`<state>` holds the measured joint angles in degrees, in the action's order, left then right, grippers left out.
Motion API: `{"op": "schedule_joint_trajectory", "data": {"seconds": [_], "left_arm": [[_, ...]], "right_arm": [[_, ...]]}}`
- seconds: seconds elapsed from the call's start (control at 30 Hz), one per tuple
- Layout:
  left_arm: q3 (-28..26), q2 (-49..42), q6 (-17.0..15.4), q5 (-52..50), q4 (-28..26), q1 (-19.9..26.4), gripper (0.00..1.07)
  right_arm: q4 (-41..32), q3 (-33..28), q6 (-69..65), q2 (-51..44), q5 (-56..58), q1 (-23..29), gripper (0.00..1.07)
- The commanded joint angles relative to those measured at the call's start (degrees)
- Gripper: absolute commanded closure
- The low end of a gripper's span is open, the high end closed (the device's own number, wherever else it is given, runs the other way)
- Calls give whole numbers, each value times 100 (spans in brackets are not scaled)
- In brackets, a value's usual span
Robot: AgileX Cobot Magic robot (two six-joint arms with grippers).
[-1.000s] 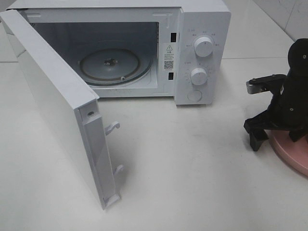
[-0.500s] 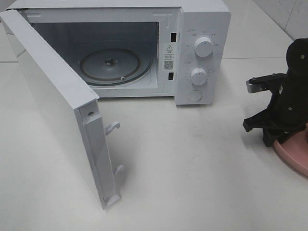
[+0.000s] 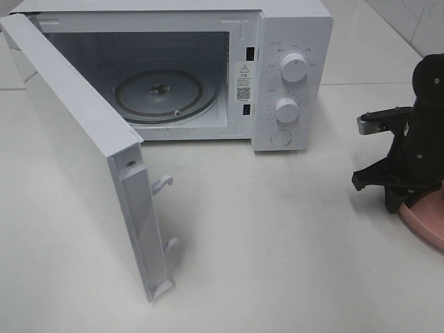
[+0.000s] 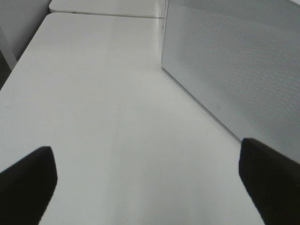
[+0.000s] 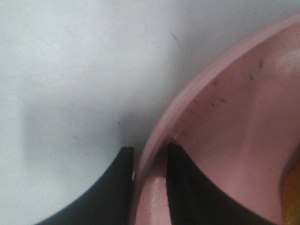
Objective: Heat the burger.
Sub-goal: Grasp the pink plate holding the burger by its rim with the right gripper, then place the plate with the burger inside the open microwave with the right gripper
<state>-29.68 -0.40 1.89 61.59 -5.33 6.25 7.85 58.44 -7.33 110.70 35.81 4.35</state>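
Golden edge of the burger (image 5: 294,192) lies on the plate (image 5: 225,117).

The right pincer (image 5: 150,149) looks matt black, plate (image 5: 225,117) smooth pink, microwave (image 3: 298,24) glossy white, turntable (image 3: 187,97) glass.

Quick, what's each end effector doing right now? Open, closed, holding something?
Left end effector: open, holding nothing.
Right end effector: closing on the rim of the pink plate.

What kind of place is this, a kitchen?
Probably a robot test bench set up like a kitchen: a white microwave with its door open, a pink plate, and a black robot arm on a white table.
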Motion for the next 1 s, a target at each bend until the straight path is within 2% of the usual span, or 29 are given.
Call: {"op": "schedule_joint_trajectory", "data": {"seconds": [0.03, 0.6, 1.0], "left_arm": [[0, -86, 6, -11, -40, 6, 9], [0, -86, 6, -11, -40, 6, 9], [0, -86, 6, -11, -40, 6, 9]], "right_arm": [[395, -92, -350, -52, 275, 126, 107], [1713, -762, -1604, -791, 493, 613, 107], [2567, -1283, -2332, -1484, 1054, 1238, 107]]}}
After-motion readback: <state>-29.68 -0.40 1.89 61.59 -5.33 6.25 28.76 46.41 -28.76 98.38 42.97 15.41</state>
